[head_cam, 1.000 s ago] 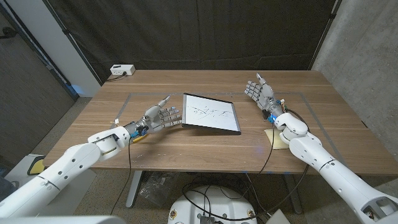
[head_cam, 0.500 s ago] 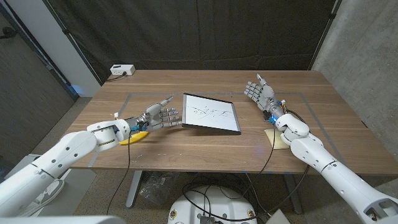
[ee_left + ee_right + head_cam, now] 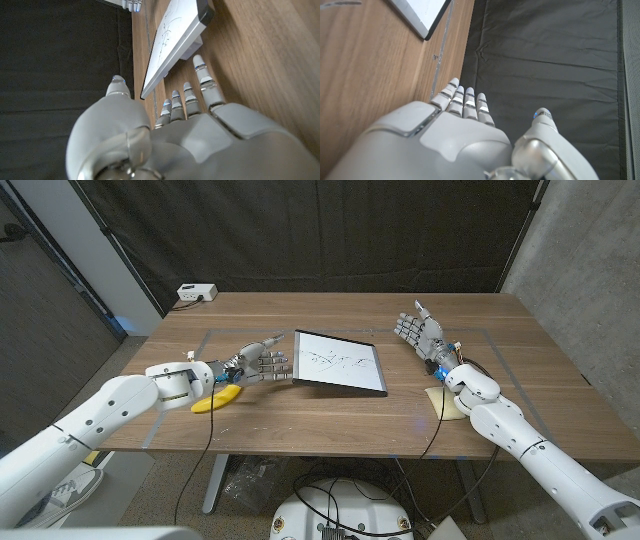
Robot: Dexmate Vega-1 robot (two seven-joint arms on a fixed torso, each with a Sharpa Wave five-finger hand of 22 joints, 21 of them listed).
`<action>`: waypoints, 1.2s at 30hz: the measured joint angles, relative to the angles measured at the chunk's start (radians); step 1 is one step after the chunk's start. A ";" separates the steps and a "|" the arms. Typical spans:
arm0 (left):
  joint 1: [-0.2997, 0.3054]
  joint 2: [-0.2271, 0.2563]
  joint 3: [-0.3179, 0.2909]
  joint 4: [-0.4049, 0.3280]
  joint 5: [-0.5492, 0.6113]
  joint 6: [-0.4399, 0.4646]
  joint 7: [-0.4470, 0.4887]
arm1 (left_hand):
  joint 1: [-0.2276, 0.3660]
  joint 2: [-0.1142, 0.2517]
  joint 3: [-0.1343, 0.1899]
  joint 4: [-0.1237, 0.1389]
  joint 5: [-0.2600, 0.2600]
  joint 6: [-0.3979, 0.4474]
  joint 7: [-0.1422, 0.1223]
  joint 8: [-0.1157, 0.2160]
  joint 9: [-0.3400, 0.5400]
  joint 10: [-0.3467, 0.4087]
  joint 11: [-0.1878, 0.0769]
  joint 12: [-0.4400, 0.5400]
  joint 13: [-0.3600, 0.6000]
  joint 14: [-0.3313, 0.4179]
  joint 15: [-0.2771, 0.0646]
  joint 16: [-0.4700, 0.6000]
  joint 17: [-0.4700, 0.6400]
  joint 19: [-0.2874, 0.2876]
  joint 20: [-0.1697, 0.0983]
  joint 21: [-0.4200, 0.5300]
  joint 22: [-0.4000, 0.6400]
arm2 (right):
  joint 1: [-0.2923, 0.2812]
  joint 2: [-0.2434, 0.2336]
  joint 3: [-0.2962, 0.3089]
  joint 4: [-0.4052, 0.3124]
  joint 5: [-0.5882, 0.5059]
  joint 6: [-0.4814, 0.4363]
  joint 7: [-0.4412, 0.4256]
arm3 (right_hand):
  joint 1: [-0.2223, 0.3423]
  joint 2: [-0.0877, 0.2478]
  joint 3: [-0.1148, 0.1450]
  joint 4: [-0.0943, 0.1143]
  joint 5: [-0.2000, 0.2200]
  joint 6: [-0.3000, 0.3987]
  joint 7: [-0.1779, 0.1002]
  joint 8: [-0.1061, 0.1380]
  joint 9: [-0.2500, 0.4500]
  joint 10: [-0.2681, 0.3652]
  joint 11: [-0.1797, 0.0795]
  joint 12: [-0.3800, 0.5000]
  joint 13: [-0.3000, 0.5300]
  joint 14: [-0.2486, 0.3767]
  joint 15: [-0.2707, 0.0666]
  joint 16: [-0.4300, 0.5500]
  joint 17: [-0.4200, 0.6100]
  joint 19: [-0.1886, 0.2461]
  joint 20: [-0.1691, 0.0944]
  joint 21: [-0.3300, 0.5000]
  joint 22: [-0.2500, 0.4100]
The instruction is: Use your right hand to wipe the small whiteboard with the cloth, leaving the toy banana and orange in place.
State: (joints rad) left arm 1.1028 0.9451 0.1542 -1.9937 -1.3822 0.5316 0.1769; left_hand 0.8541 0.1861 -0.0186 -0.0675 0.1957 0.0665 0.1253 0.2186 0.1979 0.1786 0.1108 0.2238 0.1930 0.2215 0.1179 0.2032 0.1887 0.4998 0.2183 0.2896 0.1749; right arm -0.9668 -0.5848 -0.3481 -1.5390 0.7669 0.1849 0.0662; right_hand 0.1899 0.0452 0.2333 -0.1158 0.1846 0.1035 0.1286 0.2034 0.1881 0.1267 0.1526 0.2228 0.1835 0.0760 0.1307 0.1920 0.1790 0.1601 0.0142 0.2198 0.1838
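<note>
Small whiteboard (image 3: 340,362), framed in grey and marked with dark scribbles, lying slightly askew near the middle of a wooden table (image 3: 330,415); in the left wrist view its near edge (image 3: 175,45) appears raised a little off the wood. Left hand (image 3: 262,365), released and grasping nothing, fingers spread and reaching toward the board's left edge, just beside it; contact cannot be told. Toy banana (image 3: 217,401), yellow, on the table beneath the left forearm, near the front edge. Right hand (image 3: 420,329), likewise released with fingers extended, raised well to the right of the board. A pale, flat item (image 3: 446,402), possibly the cloth, lies on the table partly hidden under the right forearm. Thin taped lines (image 3: 205,345) outline a rectangle on the tabletop. A small white box (image 3: 197,293) sits at the far left corner. Black curtain (image 3: 320,235) behind the table; grey wall (image 3: 575,250) at right.
</note>
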 measured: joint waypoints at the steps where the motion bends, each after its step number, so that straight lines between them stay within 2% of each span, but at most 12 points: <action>1: 0.000 0.000 0.000 0.000 -0.001 0.003 0.001 | 0.000 0.000 0.000 0.000 0.000 0.000 0.000 0.000 0.000 0.000 0.000 0.000 0.000 0.000 0.000 0.000 0.000 0.000 0.000 -0.001 0.000 | -0.001 0.000 0.000 0.000 0.000 0.000 0.000 | 0.000 0.000 0.000 0.000 0.000 0.000 0.000 0.000 0.000 0.000 0.000 0.000 0.000 0.000 0.000 0.000 0.000 0.000 0.000 0.000 0.000; 3: 0.000 0.000 0.000 0.000 -0.004 0.010 0.005 | 0.005 -0.005 0.000 0.000 -0.004 0.000 0.000 0.000 0.000 0.000 0.000 0.000 0.000 0.000 0.000 0.000 0.000 0.000 0.000 -0.002 0.000 | -0.003 -0.002 0.002 0.000 0.004 0.000 0.003 | 0.000 0.000 0.000 0.000 0.000 0.000 0.000 0.000 0.000 0.000 0.000 0.000 0.000 0.000 0.000 0.000 0.000 0.000 0.000 0.000 0.000; 4: -0.028 -0.007 0.017 0.005 -0.007 0.015 0.010 | 0.005 -0.006 0.000 0.000 -0.004 0.000 0.000 0.000 0.000 0.000 0.000 0.000 0.000 0.000 0.000 0.000 0.000 0.000 0.000 -0.002 0.000 | -0.004 -0.002 0.002 0.000 0.004 0.000 0.003 | 0.000 0.000 0.000 0.000 0.000 0.002 -0.002 0.000 0.000 0.000 0.000 0.000 0.000 0.000 0.000 0.000 0.000 0.003 -0.003 0.000 0.000; 9: -0.065 -0.022 0.042 0.012 -0.016 0.031 0.038 | 0.001 -0.010 0.004 0.004 -0.007 0.002 -0.002 0.000 0.000 0.002 0.002 0.000 0.000 0.011 0.000 0.000 0.000 0.004 -0.004 -0.005 0.000 | -0.010 -0.006 0.006 0.000 0.007 0.000 0.007 | 0.000 0.000 0.000 0.000 0.000 0.004 -0.004 0.000 0.000 0.003 -0.003 0.000 0.000 0.000 0.000 0.000 0.000 0.011 0.004 0.000 0.000; 11: -0.075 -0.030 0.049 0.015 -0.019 0.034 0.048 | 0.001 -0.010 0.017 0.002 -0.007 0.013 -0.002 0.000 0.000 0.012 -0.003 0.000 0.000 0.018 -0.006 0.000 -0.001 0.017 -0.006 -0.005 0.000 | -0.012 -0.008 0.008 -0.001 0.008 0.000 0.007 | 0.000 0.000 0.000 0.000 0.000 0.004 -0.004 0.000 0.000 0.003 -0.003 0.000 0.000 0.000 0.000 0.000 0.000 0.011 0.004 0.000 0.000; 13: -0.078 -0.033 0.053 0.016 -0.021 0.035 0.055 | 0.026 -0.014 0.038 -0.007 -0.007 0.014 0.000 0.000 0.000 0.022 -0.003 0.000 0.000 0.027 -0.002 0.000 -0.003 0.033 -0.004 -0.005 0.000 | -0.014 -0.010 0.010 -0.002 0.009 0.001 0.008 | 0.000 0.000 0.000 0.000 0.000 0.004 -0.004 0.000 0.000 0.003 -0.003 0.000 0.000 0.000 0.000 0.000 0.000 0.011 0.004 0.000 0.000; 15: -0.078 -0.033 0.053 0.016 -0.024 0.038 0.064 | 0.050 0.001 0.062 -0.016 -0.002 0.023 -0.002 0.000 0.000 0.029 0.003 0.000 0.000 0.034 0.001 0.000 -0.003 0.044 -0.004 -0.009 0.000 | -0.015 -0.011 0.011 -0.002 0.009 0.001 0.008 | 0.000 0.000 0.000 0.000 0.000 0.004 -0.004 0.000 0.000 0.003 -0.003 0.000 0.000 0.000 0.000 0.000 0.000 0.011 0.004 0.000 0.000; 24: -0.133 -0.064 0.101 0.035 -0.027 0.062 0.105 | 0.153 0.005 0.157 -0.049 0.001 0.058 0.005 0.000 0.001 0.065 -0.011 0.000 0.005 0.084 -0.012 0.004 0.000 0.086 -0.004 -0.023 0.000 | -0.019 -0.016 0.016 -0.003 0.013 0.007 0.014 | 0.000 0.000 -0.004 -0.004 -0.004 0.004 -0.004 0.000 0.000 0.007 0.000 0.000 0.000 0.010 0.000 0.000 0.000 0.011 0.004 0.000 0.000; 26: -0.133 -0.064 0.101 0.035 -0.026 0.070 0.114 | 0.180 0.003 0.180 -0.055 0.006 0.063 0.005 0.000 0.005 0.072 -0.008 0.000 0.005 0.091 -0.006 0.004 0.000 0.090 -0.004 -0.024 0.000 | -0.020 -0.016 0.017 -0.003 0.013 0.007 0.014 | 0.000 0.000 -0.004 -0.004 -0.004 0.004 -0.004 0.000 0.000 0.007 0.000 0.000 0.000 0.010 0.000 0.000 0.000 0.011 0.004 0.000 0.000; 36: -0.179 -0.069 0.138 0.040 -0.024 0.110 0.158 | 0.245 0.008 0.248 -0.075 0.016 0.080 0.005 0.000 0.005 0.094 -0.013 0.000 0.005 0.110 -0.012 0.004 0.000 0.111 -0.004 -0.028 0.000 | -0.024 -0.019 0.020 -0.002 0.018 0.009 0.020 | 0.000 0.000 -0.004 -0.004 -0.004 0.004 -0.003 0.000 0.000 0.011 -0.004 0.000 0.000 0.010 0.000 0.000 0.000 0.013 0.001 0.000 0.000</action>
State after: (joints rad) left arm 0.9237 0.8760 0.2921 -1.9533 -1.4064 0.6415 0.3345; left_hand 1.0990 0.1942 0.2296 -0.1421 0.2117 0.1468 0.1308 0.2185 0.2027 0.2727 0.0975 0.2238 0.1980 0.3310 0.1060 0.2075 0.1888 0.6110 0.2144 0.2620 0.1746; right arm -0.9904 -0.6041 -0.3283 -1.5413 0.7852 0.1940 0.0862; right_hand 0.1898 0.0452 0.2290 -0.1200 0.1806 0.1075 0.1254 0.2034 0.1881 0.1374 0.1491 0.2228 0.1835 0.0863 0.1308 0.1920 0.1790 0.1731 0.0157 0.2198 0.1838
